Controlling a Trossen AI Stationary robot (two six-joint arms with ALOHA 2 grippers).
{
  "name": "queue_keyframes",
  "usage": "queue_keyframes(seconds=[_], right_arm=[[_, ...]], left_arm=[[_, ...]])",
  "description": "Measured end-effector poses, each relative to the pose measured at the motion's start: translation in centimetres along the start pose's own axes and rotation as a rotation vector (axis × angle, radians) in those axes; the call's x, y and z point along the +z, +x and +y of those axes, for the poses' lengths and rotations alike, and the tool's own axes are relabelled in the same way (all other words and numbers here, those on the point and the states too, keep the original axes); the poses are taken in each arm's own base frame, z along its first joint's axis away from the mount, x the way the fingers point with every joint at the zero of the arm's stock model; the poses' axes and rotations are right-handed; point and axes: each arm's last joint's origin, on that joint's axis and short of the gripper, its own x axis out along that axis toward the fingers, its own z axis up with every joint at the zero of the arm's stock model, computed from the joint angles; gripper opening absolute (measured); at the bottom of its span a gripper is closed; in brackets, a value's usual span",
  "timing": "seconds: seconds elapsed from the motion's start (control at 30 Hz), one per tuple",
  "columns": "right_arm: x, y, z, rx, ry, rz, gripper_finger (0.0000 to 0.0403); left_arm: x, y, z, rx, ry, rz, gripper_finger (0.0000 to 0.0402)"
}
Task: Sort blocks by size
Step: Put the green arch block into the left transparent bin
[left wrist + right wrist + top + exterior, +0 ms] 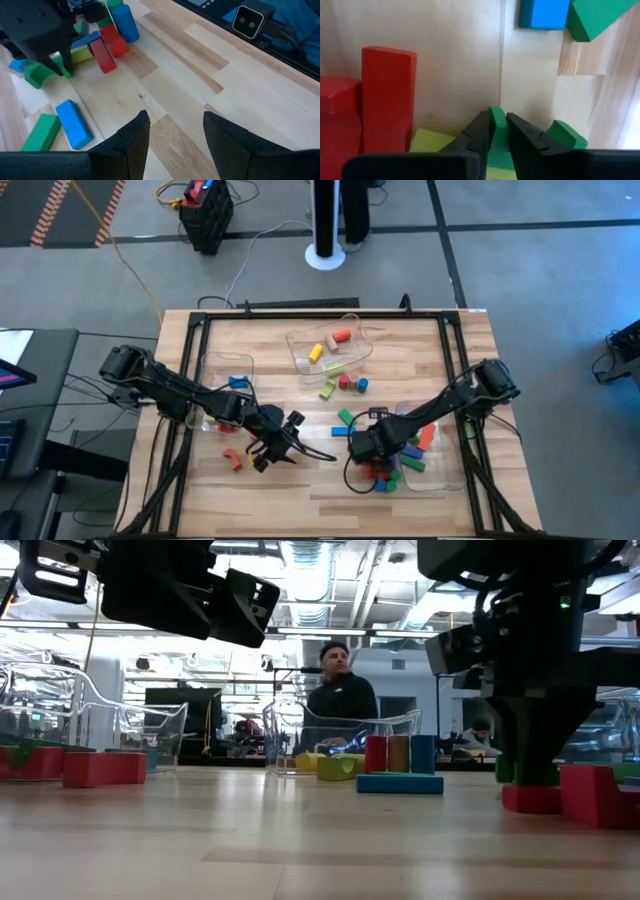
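Note:
My right gripper (362, 448) points down into a heap of red, green and blue blocks (380, 473) beside the right bin, shut on a small green block (496, 114). A red bar (387, 100) and a yellow-green block (432, 142) lie beside it. My left gripper (285, 452) hangs open above bare wood near the table's front left, with nothing between its fingers (135, 135). A blue bar (74, 124) and a green bar (42, 132) lie flat on the table nearby. My right gripper pinches the green block's narrow top edge (496, 112) between its two fingers. The fingers come from above, pointing nearly straight down. The block's lower part is hidden by the fingers, so I cannot tell whether it is clear of the heap.
A clear bin (325, 345) at the far middle holds orange, yellow and green blocks. A second bin (222, 380) stands at the left and a third (440, 470) at the right. Loose blocks (348, 384) lie mid-table and small orange ones (235, 458) front left. A person (340, 690) stands beyond the table.

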Motion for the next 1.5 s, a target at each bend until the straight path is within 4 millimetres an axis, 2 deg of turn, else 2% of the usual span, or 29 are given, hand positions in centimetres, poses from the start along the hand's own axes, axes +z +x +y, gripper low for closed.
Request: queue_keyframes(seconds=[0.43,0.7,0.9,1.1,1.27,1.5], right_arm=[[-0.1,0.2,0.0,-0.005,0.005,-0.011,0.0074],[1.4,-0.7,0.3,0.021,-0.011,-0.119,0.0073],[3.2,-2.8,0.5,0.018,-0.065,-0.228,0.0073],[4.9,-5.6,0.9,0.013,-0.139,-0.343,0.0073],[6.2,-8.6,1.5,0.023,-0.23,-0.458,0.0072],[7.3,-13.2,2.8,0.033,-0.356,-0.627,0.0072]], left_arm=[[0.0,0.0,0.0,0.001,-0.002,0.0,0.018],[0.2,0.0,0.2,0.062,0.006,-0.006,0.018],[0.4,-0.2,0.4,0.092,0.042,-0.012,0.018],[1.3,-1.6,0.6,0.128,0.089,-0.054,0.018],[1.9,-2.6,0.7,0.175,0.145,-0.071,0.018],[1.9,-3.0,1.2,0.154,0.203,-0.09,0.018]])
